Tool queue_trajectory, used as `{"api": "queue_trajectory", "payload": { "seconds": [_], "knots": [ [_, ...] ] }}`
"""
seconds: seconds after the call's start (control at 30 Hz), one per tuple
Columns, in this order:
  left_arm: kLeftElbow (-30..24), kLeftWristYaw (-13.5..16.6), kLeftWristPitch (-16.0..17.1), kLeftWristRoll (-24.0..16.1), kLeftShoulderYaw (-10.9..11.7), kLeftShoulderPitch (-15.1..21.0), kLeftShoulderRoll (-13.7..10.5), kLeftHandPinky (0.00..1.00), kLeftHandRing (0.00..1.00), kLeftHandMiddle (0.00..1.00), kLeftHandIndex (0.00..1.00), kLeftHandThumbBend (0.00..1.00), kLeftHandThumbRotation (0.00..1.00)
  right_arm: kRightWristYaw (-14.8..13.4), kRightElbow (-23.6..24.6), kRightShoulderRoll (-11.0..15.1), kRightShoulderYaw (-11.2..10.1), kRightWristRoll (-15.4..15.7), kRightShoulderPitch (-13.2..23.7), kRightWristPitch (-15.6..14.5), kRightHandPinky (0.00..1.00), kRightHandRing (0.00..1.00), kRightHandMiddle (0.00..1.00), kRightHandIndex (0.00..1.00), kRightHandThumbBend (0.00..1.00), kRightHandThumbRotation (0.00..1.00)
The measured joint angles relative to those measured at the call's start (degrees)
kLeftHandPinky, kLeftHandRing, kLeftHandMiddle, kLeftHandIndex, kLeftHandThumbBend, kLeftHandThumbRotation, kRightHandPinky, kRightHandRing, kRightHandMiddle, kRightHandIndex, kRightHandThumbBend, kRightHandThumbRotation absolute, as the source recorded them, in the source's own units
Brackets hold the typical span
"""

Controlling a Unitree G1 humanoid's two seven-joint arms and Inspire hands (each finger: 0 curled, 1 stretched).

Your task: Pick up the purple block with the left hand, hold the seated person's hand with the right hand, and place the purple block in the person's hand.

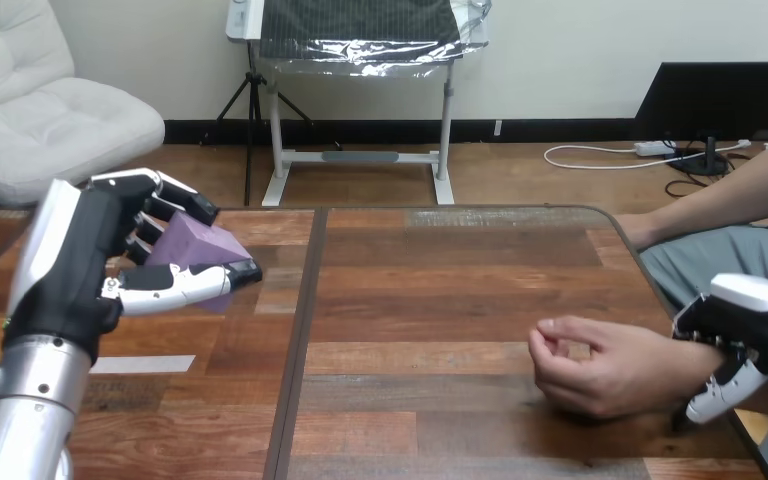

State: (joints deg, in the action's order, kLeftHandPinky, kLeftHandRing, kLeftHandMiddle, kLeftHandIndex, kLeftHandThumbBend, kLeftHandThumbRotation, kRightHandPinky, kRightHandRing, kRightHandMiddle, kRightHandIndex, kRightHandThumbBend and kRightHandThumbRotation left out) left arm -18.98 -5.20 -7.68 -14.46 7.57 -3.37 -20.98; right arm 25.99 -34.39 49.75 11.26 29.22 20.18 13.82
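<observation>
Left hand (110,250): closed around a solid, matt purple block (195,250) with angled faces. The fingers wrap over the block's top and far side and the thumb runs along its near lower edge. The hand and block are raised above the left part of the brown plank-topped wooden table (440,280), and the block touches nothing but the hand. This grip leaves the block's right-hand end exposed, which I judge suits a sideways handover.

Right hand (750,320): at the view's right edge, closed on the person's wrist (688,362), fingers across the top and thumb down the near side. In my judgement this hold is meant to steady the receiving hand and fix its position.

The person's hand (600,365) rests on the table near the right front, well apart from the block. Its fingers are curled loosely inward and its palm is not turned up.

Assessment: pick-up and wrist hold appear complete, and placement is not yet done. The block must cross the table's width. The curled fingers leave no open surface, so the palm needs to open first. Otherwise the block risks sliding off the knuckles.
</observation>
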Motion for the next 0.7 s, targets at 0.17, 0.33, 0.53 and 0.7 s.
{"api": "queue_trajectory", "payload": {
  "seconds": [0.17,0.33,0.53,0.7],
  "knots": [
    [1.7,0.0,0.0,0.7,-0.1,1.0,0.7,0.27,0.34,0.40,0.43,0.64,0.00,0.0,0.0,0.0,0.0,-0.2,0.6,-0.1,0.28,0.36,0.43,0.52,0.75,0.16],
    [3.8,0.0,0.2,0.7,-0.3,2.2,1.2,0.28,0.36,0.41,0.44,0.64,0.00,0.0,0.3,0.0,-0.1,-0.8,1.0,-0.1,0.27,0.34,0.42,0.51,0.76,0.14],
    [6.9,0.0,1.1,0.8,-0.6,3.9,1.4,0.29,0.37,0.41,0.44,0.64,0.00,-0.1,0.3,-0.1,-0.3,-1.9,1.4,0.1,0.27,0.34,0.42,0.50,0.77,0.12],
    [10.2,0.0,2.2,1.7,-0.9,5.7,1.6,0.29,0.37,0.41,0.44,0.64,0.00,-0.1,0.4,-0.1,-0.3,-2.6,1.8,0.1,0.28,0.35,0.42,0.50,0.77,0.13]
  ]
}}
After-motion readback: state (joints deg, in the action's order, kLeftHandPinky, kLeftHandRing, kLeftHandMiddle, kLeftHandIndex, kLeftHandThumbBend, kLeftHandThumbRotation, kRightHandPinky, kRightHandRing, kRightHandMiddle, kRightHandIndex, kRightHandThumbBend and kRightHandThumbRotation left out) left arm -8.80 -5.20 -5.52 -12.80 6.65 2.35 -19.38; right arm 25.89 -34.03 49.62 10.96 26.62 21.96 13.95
